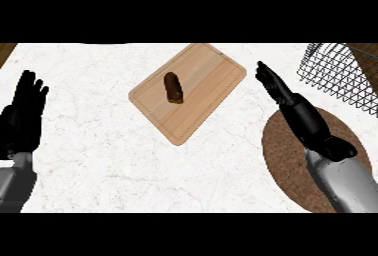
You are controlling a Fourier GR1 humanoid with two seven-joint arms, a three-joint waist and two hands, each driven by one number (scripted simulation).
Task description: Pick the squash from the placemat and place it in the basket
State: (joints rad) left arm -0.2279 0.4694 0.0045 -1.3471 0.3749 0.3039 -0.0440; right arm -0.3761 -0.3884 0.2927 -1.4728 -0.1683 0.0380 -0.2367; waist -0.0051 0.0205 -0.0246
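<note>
Lying on the wooden cutting board near the middle of the bench [96, 150] is a dark brown, elongated piece. It sits slightly left of the cutting board's centre, its long axis running roughly up and down the view. Nothing touches it. The cutting board is rectangular with rounded corners and is turned at an angle to the bench edges.

The right robot hand [299, 112] is stretched out flat, fingers straight and together, pointing up and to the left. Its fingertips are near the cutting board's right corner but apart from it, and it holds nothing. Its grey forearm [343, 180] crosses a round brown placemat [284, 160] at the right side of the bench.

The left robot hand [22, 117] rests at the left edge of the view, open, fingers up and slightly spread, holding nothing. It is well apart from the cutting board.

The basket [339, 75], a dark wire mesh, sits at the upper right corner and is partly cut off by the view's edge. Its contents cannot be made out. The squash is on the round placemat, hidden by the right robot arm.
</note>
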